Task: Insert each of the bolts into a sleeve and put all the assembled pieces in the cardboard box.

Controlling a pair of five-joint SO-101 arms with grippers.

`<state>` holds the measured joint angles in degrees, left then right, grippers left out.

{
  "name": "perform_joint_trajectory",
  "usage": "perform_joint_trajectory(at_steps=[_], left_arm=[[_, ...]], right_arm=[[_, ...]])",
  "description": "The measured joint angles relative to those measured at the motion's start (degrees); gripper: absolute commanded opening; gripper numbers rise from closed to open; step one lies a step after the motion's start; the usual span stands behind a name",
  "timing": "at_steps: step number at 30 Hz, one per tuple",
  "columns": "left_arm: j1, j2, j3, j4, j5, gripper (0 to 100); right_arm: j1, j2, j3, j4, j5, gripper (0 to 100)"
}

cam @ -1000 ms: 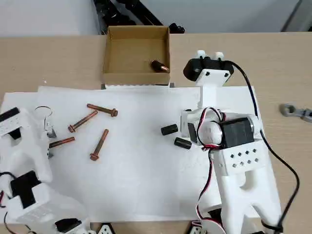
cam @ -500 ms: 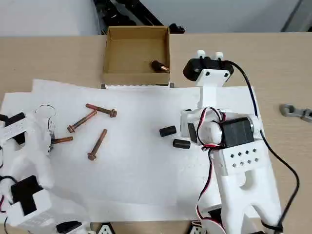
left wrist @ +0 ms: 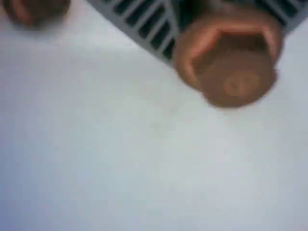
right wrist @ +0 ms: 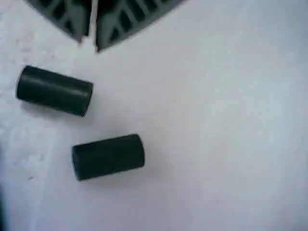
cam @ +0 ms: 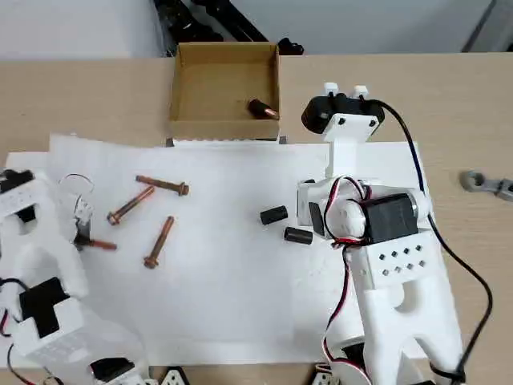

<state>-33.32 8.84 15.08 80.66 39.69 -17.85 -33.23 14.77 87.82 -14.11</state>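
My left gripper sits at the left edge of the white sheet, shut on a copper bolt near its head end. In the left wrist view that bolt's hex head shows right under the ribbed fingers. Three more copper bolts lie loose to its right. Two black sleeves lie mid-sheet; the right wrist view shows them just off my right gripper, which is shut and empty. The cardboard box holds one assembled piece.
The right arm's white body covers the right side of the sheet. A metal wrench lies on the bare table at the far right. The lower middle of the sheet has free room.
The left gripper has drawn its bolt down and toward itself, and the bolt now slants the other way. The sheet has slid left and crept up, carrying bolts and sleeves a little. The right arm stayed still.
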Motion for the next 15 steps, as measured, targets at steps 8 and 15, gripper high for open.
perform_joint_trajectory(at_steps=[8,15], left_arm=[[0.09,0.09,-15.47,15.91,-17.93,1],[0.09,0.18,-17.32,16.7,-20.04,1]], right_arm=[[0.09,0.0,0.0,0.0,0.0,0.5],[0.09,0.0,0.0,0.0,0.0,0.5]])
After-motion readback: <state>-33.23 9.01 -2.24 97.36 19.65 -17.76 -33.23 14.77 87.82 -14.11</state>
